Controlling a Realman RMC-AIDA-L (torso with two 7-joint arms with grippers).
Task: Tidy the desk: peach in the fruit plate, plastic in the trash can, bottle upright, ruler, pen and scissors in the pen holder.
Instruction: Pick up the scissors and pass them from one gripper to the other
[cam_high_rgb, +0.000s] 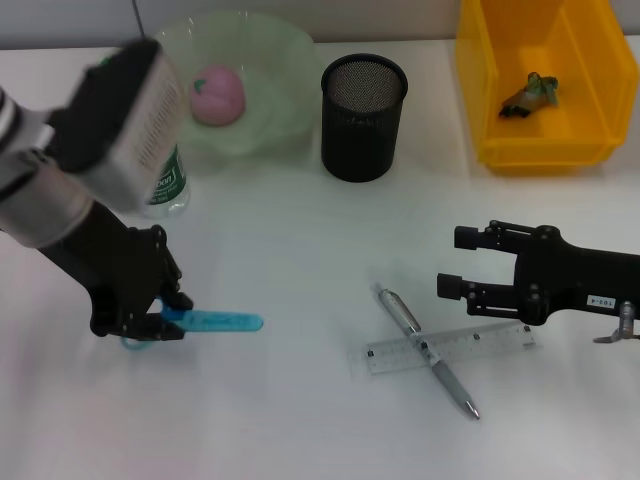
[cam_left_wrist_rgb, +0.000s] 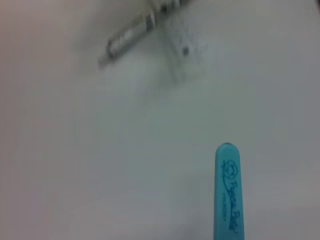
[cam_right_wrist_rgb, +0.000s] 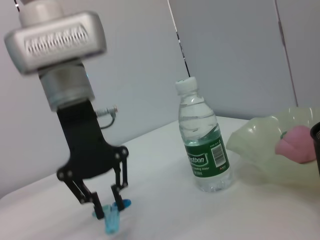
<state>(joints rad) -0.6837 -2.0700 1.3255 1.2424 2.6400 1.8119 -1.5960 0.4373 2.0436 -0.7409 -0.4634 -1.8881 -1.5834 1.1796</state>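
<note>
Scissors (cam_high_rgb: 215, 321) apparently pinched by left gripper (cam_right_wrist_rgb: 107, 207), per right wrist view.

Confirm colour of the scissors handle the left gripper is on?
Light blue scissors, clearest in the left wrist view.

White tabletop (cam_high_rgb: 300, 240). Far side: green fruit plate (cam_high_rgb: 270, 110), upright bottle (cam_high_rgb: 165, 185) to its left, black mesh pen holder (cam_high_rgb: 364, 117), yellow bin (cam_high_rgb: 535, 90) far right. Near side: blue scissors (cam_high_rgb: 215, 321) left, pen (cam_high_rgb: 425, 350) crossing the clear ruler (cam_high_rgb: 480, 345) right.
</note>
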